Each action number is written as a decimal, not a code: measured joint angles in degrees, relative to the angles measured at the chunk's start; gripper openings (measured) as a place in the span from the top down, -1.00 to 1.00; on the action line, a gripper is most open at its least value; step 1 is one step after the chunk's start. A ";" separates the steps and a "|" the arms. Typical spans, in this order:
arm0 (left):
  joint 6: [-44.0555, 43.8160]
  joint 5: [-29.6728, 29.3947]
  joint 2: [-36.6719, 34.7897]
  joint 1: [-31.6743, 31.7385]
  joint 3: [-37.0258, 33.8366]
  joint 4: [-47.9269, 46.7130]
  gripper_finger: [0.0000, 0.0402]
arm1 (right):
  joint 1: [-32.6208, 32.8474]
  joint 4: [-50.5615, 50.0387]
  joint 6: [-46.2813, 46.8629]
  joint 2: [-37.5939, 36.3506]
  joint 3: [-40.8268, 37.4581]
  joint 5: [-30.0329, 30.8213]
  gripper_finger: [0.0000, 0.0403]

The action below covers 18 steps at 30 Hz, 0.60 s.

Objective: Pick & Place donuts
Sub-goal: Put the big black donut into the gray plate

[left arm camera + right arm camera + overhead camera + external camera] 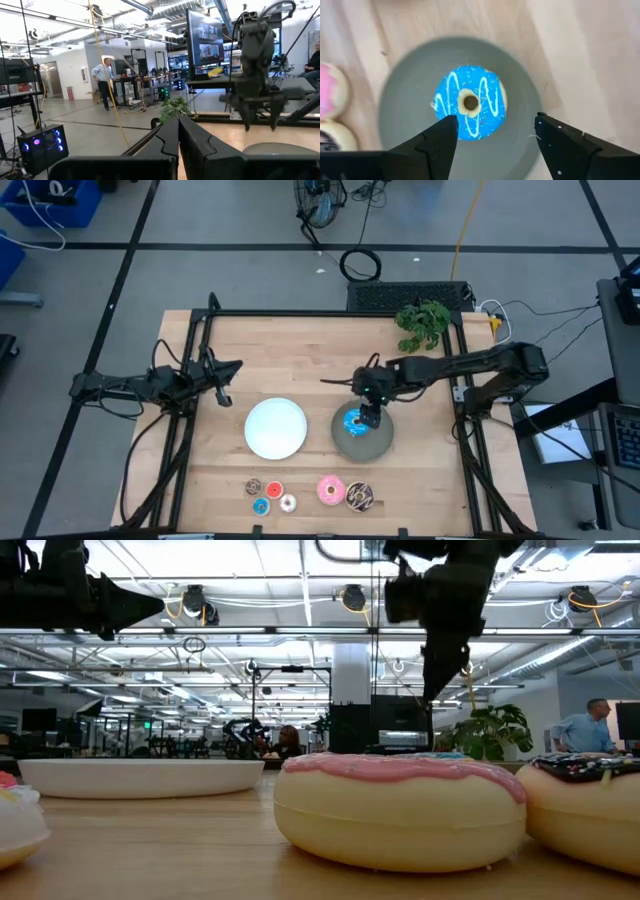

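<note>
A blue donut (470, 102) with white icing lines lies flat in the middle of the grey plate (400, 115). My right gripper (495, 125) hangs open above it, pointing steeply down and touching nothing; in the high view it (370, 418) stands over the blue donut (352, 420). A pink donut (331, 490) and a dark brown sprinkled donut (360, 497) lie on the table near its front edge. Beside them lie tiny brown (254, 487), red (274, 489), blue (261, 506) and white (288, 502) donuts. My left gripper (228, 370) waits shut at the table's left.
A white plate (276, 428) sits left of the grey plate (378, 448). A green plant (424, 323) stands at the far right corner. Black frame rails run along the table's left and right sides. Bare wood lies between the plates and the far edge.
</note>
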 joint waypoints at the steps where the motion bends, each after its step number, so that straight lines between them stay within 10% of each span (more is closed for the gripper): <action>1: 0.02 0.00 0.00 0.00 0.00 -0.02 0.90 | 0.44 -0.24 0.05 -1.37 0.00 0.01 -0.16; 13: -0.24 0.00 0.00 0.00 0.00 0.02 0.90 | 8.89 -5.74 2.43 -10.02 0.00 9.14 0.89; 18: -0.28 0.00 0.00 0.00 0.00 0.01 0.90 | 10.90 -5.55 0.01 -10.49 0.00 10.31 0.93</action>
